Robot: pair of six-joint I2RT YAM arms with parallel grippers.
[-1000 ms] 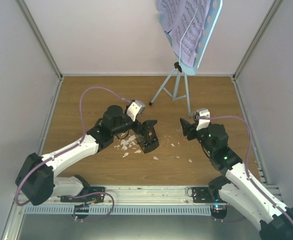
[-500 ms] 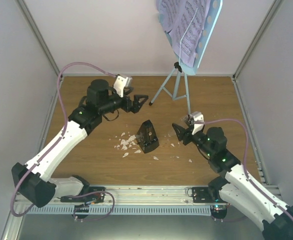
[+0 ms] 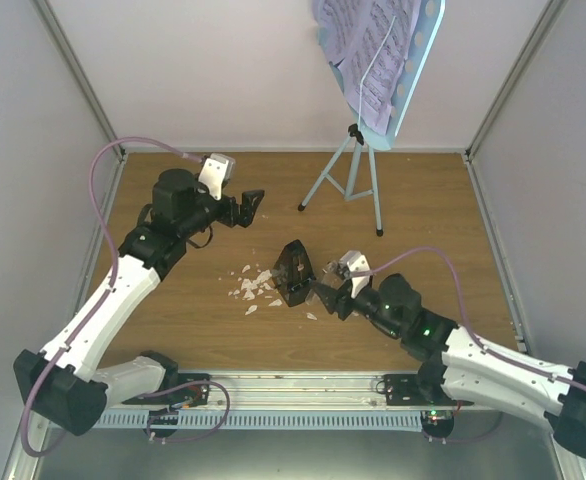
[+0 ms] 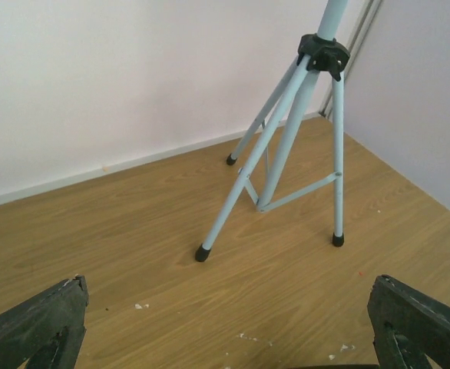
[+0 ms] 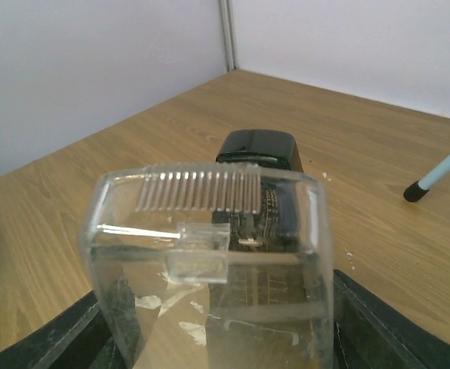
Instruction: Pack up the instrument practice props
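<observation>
Wooden table [image 3: 453, 230] centre: right gripper [image 3: 324, 296] holding the clear cover beside the black metronome [image 3: 295, 272]; left gripper [image 3: 251, 202] gapes empty near the far-left corner.

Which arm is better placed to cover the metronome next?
Right. The right gripper is at the metronome, its fingers either side of the clear cover in the wrist view. The left gripper is off at the back, facing the music stand's legs.
</observation>
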